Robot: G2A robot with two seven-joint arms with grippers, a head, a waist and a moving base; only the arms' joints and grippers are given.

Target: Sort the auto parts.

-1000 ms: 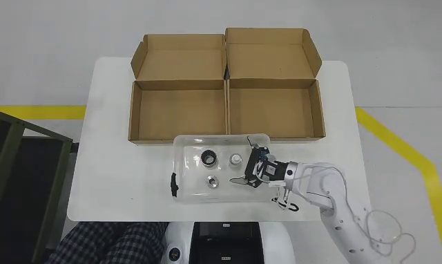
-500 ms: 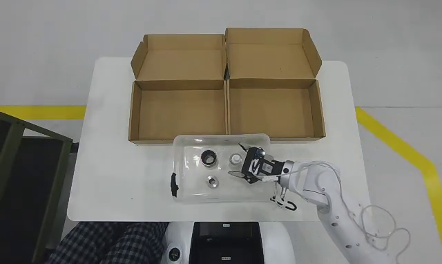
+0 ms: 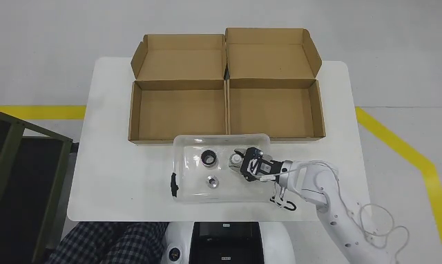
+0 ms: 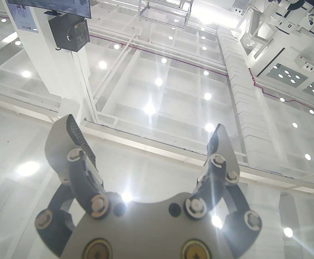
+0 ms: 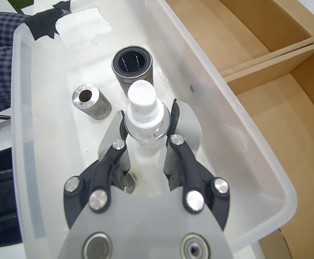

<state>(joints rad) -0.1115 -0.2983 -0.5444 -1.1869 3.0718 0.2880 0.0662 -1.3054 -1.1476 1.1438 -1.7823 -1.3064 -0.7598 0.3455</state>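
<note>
On the white tabletop [image 3: 110,181], a left cardboard box [image 3: 178,113] and a right cardboard box [image 3: 275,112] lie open side by side at the far edge. Just near of them is a clear plastic tub [image 3: 221,137] holding a dark ring [image 3: 208,155], a metal sleeve [image 3: 213,182] and a small white bottle [image 3: 236,157]. The right pincer [image 3: 242,164] is inside the tub, right of the ring, with its fingers either side of the small white bottle.

bright overhead light, ceiling lamps [image 4: 159,81] flaring in left wrist view

We see three parts standing upright in the clear bin [image 5: 204,72]: a white-capped clear bottle [image 5: 145,119] right of centre, pinched by the right gripper [image 5: 147,115]; a black-rimmed steel bearing [image 5: 133,67] by its far wall; a grey bored sleeve [image 5: 91,101] by its near wall
</note>
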